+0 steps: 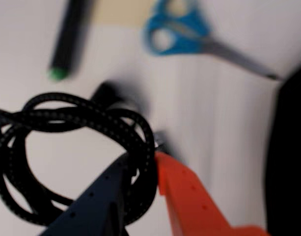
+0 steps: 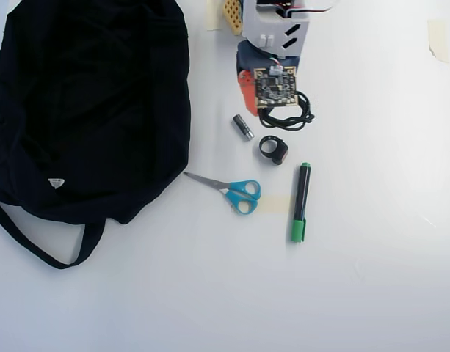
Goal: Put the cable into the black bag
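The black braided cable is coiled in loops, and one side of the coil is pinched between my gripper's dark finger and orange finger. The gripper is shut on the cable. In the overhead view the gripper sits at the top centre, mostly under a camera board, with the cable bulging out to its right. The black bag lies flat at the left of the overhead view, some way from the gripper. Its edge shows dark at the right of the wrist view.
Blue-handled scissors lie just ahead of the gripper, between it and the bag's lower corner. A black marker with a green cap, a small battery and a black ring-shaped item lie close by on the white table.
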`<state>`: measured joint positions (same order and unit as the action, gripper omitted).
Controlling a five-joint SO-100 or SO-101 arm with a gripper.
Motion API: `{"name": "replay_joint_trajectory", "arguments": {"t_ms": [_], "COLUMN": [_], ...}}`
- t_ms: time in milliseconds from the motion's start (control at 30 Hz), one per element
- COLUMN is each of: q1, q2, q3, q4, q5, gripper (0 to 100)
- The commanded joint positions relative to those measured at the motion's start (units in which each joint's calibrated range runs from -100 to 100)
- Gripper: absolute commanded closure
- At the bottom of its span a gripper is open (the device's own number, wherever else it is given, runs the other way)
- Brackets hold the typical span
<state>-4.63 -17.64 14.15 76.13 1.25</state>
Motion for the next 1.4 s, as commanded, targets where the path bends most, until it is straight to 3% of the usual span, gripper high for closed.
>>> {"name": "replay_joint_trajectory", "arguments": {"t_ms": [0, 233, 533, 867, 1000, 1167, 1300, 1367], "q1": [5.2, 11.4, 19.1, 36.9, 47.6, 53.7, 58.6, 58.3], "q2": [-2.3, -2.4, -1.9, -1.1, -0.4, 19.0, 24.6, 24.0], "q3": [-3.7, -5.3, -5.4, -1.9, 6.2, 5.7, 4.2, 3.5], "q4": [-0.4, 0.0, -2.5, -16.9, -31.1, -46.3, -46.5, -43.7], "q5": [-0.1, -3.4, -3.0, -2.9, -2.8, -2.8, -2.8, -2.8], "gripper": [98, 98, 98, 98, 98, 98, 97, 82]}}
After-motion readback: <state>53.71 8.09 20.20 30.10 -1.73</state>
